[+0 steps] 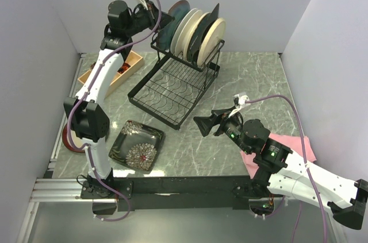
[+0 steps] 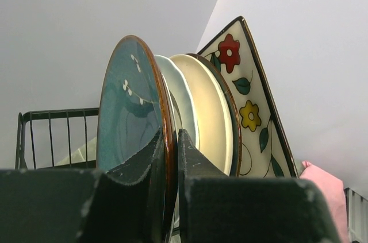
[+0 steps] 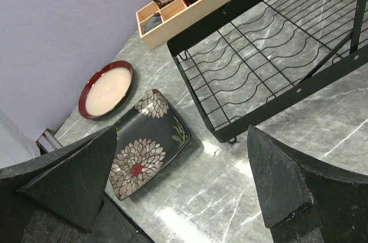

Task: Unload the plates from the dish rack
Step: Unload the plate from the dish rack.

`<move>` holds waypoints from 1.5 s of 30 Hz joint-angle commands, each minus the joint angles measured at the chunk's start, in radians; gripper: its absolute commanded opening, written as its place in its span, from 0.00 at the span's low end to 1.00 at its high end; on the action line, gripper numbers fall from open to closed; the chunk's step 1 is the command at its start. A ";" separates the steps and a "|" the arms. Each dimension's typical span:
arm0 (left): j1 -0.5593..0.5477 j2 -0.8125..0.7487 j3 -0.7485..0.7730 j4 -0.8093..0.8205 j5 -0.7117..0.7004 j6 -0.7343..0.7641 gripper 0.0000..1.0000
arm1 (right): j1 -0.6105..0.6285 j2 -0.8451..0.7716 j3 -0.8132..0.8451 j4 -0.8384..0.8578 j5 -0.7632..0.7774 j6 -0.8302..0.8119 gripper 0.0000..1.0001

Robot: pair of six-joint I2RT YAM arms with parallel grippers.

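Note:
The black wire dish rack (image 1: 154,111) holds several plates upright in its upper frame. From the left they are a round teal plate with a brown rim (image 1: 179,8), a white plate (image 1: 190,24), a cream one (image 1: 214,35) and a square one. My left gripper (image 1: 165,22) is shut on the teal plate's rim (image 2: 123,116), one finger on each face (image 2: 171,135). The cream square flowered plate (image 2: 247,82) stands behind the others. My right gripper (image 1: 210,120) is open and empty above the table in front of the rack (image 3: 181,139). A black square flowered plate (image 1: 137,145) lies flat on the table.
A red-rimmed plate (image 3: 106,89) lies at the left edge, partly behind the left arm. A wooden compartment tray (image 1: 112,73) stands at the back left. A pink cloth (image 1: 290,142) lies under the right arm. The rack's lower grid (image 3: 259,53) holds nothing. Walls close in on three sides.

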 commanded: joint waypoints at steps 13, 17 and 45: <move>0.006 -0.155 0.092 0.239 -0.046 -0.057 0.01 | 0.008 -0.014 0.045 0.027 0.002 -0.009 1.00; 0.006 -0.189 0.058 0.250 -0.064 -0.040 0.01 | 0.010 -0.016 0.044 0.026 0.004 -0.010 1.00; -0.236 -0.684 -0.327 -0.130 -0.641 0.412 0.01 | 0.013 -0.053 0.073 0.007 -0.018 0.014 1.00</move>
